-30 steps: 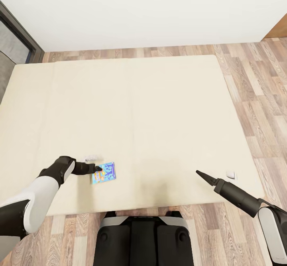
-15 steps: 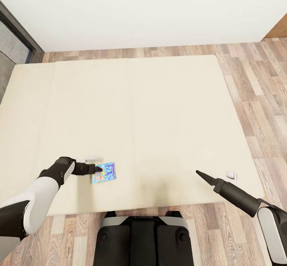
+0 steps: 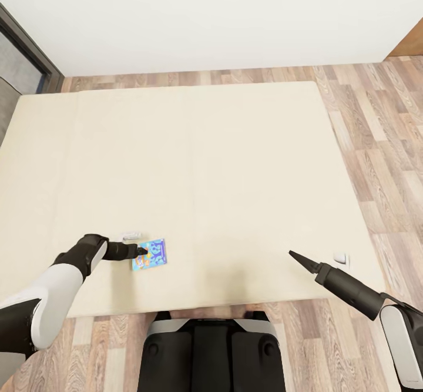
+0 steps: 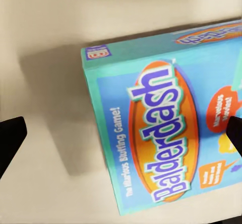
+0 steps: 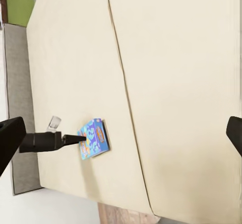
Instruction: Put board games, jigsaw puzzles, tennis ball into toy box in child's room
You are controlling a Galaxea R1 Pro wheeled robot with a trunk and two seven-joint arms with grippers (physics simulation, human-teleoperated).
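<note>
Right now your left gripper (image 3: 141,251) sits at the lower left of the head view, its dark fingers (image 4: 11,136) spread to either side of the small, mostly blue printed board game box (image 3: 149,254); in the left wrist view one tip lies off the box's edge on the mattress and the other shows at the opposite edge of the frame over the lid, so the jaws are apart around the box, and you cannot tell whether they touch it. That box lies flat on the wide beige mattress of the bed (image 3: 205,163), near its front edge and left of centre, with its lid reading "Balderdash" in orange and blue lettering (image 4: 161,133). Your right gripper (image 3: 294,257) hangs over the lower right of the bed, well apart from the box, its fingers spread wide apart, with nothing between them. Wood-plank floor (image 3: 388,145) runs along the right side and the far edge of the bed, below a plain white wall (image 3: 205,16). From the right wrist view you see the box (image 5: 93,138) with the left gripper's tip (image 5: 75,139) at its edge.
</note>
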